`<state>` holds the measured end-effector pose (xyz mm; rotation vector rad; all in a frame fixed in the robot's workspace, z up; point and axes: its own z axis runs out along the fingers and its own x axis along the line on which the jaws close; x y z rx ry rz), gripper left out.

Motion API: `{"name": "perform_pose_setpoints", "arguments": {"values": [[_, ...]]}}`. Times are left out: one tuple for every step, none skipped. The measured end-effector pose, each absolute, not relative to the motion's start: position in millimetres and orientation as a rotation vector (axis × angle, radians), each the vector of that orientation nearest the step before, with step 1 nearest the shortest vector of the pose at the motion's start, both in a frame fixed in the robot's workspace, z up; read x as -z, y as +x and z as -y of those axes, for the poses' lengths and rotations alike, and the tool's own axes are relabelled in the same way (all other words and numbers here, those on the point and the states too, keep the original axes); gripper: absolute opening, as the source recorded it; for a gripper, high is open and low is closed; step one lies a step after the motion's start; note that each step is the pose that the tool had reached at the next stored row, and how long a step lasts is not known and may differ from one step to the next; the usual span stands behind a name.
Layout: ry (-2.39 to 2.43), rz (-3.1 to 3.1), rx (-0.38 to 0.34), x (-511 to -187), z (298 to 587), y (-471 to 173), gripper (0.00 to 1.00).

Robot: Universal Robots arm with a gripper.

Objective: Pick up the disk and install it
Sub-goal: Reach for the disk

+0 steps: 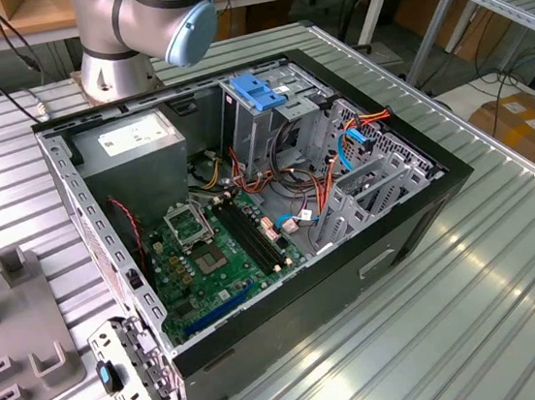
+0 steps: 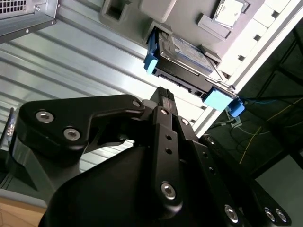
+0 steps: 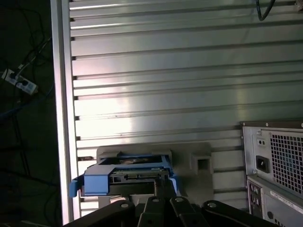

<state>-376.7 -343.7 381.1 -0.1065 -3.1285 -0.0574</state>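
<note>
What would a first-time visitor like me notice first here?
The open computer case lying on the ribbed metal table, its green circuit board exposed, dominates the exterior view. In both wrist views, the black gripper hovers near the disk with bright blue rails, sitting in a grey holder.

The arm (image 1: 143,20) bends at a grey-and-blue joint. In both wrist views the gripper (image 2: 163,92) (image 3: 161,183) extends forward, its black fingers (image 2: 165,127) pressed together at the tips.

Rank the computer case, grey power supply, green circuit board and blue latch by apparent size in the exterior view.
Largest to smallest:
1. computer case
2. green circuit board
3. grey power supply, not far behind the board
4. blue latch, clearly smallest
</note>
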Motion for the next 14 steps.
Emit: {"name": "perform_pose_setpoints", "arguments": {"values": [[-0.089, 3.129, 0.057, -381, 344, -377, 0.11], [-0.071, 3.129, 0.057, -381, 344, -377, 0.11], [-0.037, 3.129, 0.057, -381, 344, -377, 0.11], [-0.023, 3.129, 0.057, -380, 344, -377, 0.11], [-0.007, 3.129, 0.057, -380, 345, -377, 0.11], [0.004, 3.129, 0.056, -379, 345, -377, 0.11], [0.009, 3.129, 0.056, -379, 346, -378, 0.11], [0.013, 3.128, 0.056, -378, 347, -379, 0.11], [0.015, 3.128, 0.056, -377, 347, -380, 0.11], [0.016, 3.128, 0.055, -377, 347, -381, 0.11], [0.018, 3.128, 0.052, -376, 347, -384, 0.11], [0.018, 3.128, 0.05, -375, 347, -386, 0.11], [0.019, 3.128, 0.048, -375, 347, -388, 0.11], [0.019, 3.128, 0.046, -374, 347, -391, 0.11]]}}
